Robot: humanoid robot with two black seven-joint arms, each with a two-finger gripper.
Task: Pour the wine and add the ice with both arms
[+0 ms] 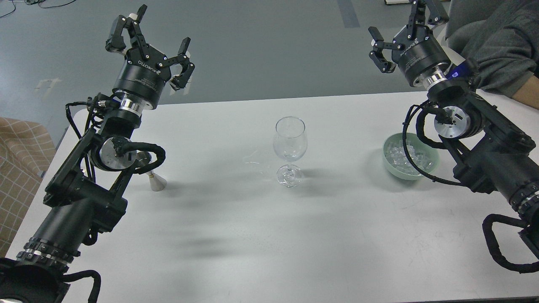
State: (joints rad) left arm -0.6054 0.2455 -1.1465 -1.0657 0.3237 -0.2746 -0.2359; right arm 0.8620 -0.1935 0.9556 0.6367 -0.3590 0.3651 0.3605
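A clear stemmed wine glass stands upright and empty in the middle of the white table. A pale green bowl at the right holds a heap of clear ice cubes; my right arm partly covers it. My left gripper is open and empty, raised beyond the table's far left edge. My right gripper is open and empty, raised beyond the far right edge, above and behind the bowl. A small white-and-metal cone-shaped thing lies on the table under my left arm, partly hidden.
A person's grey-sleeved arm rests at the table's far right corner, close to my right wrist. A checked tan cloth sits off the table's left edge. Grey floor lies beyond the table.
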